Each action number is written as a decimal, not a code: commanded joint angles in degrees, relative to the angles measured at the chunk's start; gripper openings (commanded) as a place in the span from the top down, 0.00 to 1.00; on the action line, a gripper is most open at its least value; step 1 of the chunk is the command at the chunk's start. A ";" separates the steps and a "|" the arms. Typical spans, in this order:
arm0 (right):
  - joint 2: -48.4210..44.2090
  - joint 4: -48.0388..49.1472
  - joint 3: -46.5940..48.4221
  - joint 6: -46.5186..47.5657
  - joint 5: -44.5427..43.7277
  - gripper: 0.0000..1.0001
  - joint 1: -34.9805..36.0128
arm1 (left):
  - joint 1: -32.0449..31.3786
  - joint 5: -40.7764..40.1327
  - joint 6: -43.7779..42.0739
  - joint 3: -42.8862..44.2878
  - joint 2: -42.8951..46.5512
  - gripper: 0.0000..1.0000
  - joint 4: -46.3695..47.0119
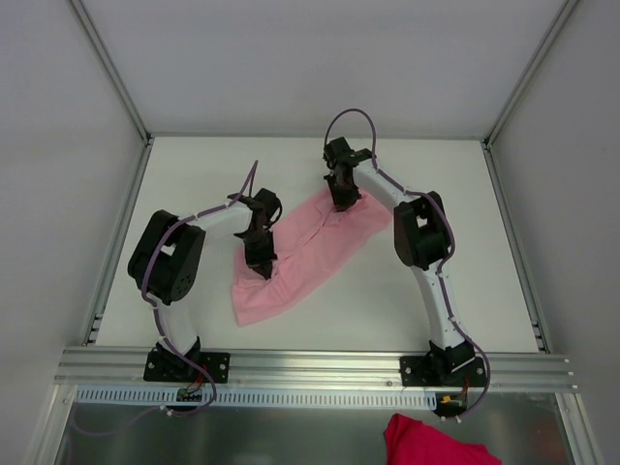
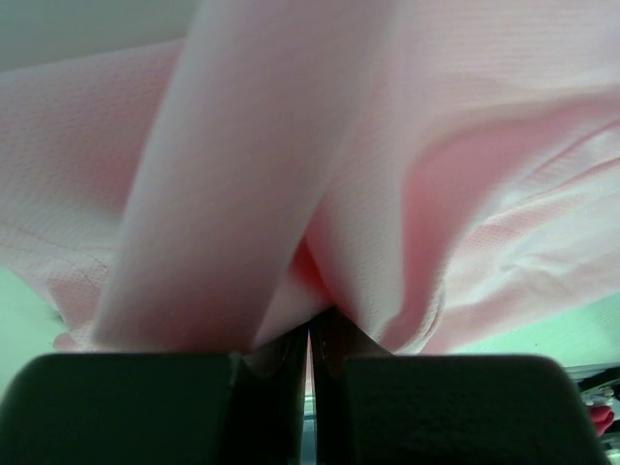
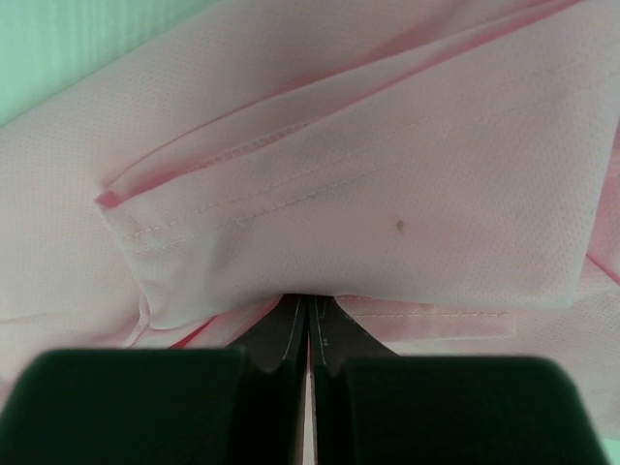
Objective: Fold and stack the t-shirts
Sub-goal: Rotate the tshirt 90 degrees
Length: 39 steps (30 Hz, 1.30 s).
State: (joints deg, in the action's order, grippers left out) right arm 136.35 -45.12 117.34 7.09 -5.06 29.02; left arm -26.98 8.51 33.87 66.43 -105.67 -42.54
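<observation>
A pale-pink t-shirt (image 1: 308, 254) lies bunched in a long diagonal band across the middle of the white table. My left gripper (image 1: 263, 267) is shut on the shirt's fabric near its lower left part. Folds of the pink t-shirt (image 2: 320, 165) rise from my left gripper (image 2: 310, 334) and fill the left wrist view. My right gripper (image 1: 341, 201) is shut on the shirt's upper right end. There a hemmed edge of the t-shirt (image 3: 368, 194) drapes over my right gripper (image 3: 308, 302). The fingertips of both grippers are buried in cloth.
A dark pink cloth (image 1: 436, 444) lies below the table's front rail (image 1: 310, 366), at the bottom right. Grey walls and frame posts (image 1: 111, 73) bound the table (image 1: 203, 170) on three sides. Both arm bases sit at the near edge.
</observation>
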 commanded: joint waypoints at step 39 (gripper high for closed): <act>-4.67 7.76 2.46 5.47 10.35 0.55 -0.10 | -19.69 2.30 2.35 15.12 -5.61 0.99 1.06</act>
State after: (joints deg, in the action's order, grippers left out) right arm 139.15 -38.39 120.64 10.09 12.32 29.15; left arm -46.17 11.92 37.01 80.38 -115.28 -40.56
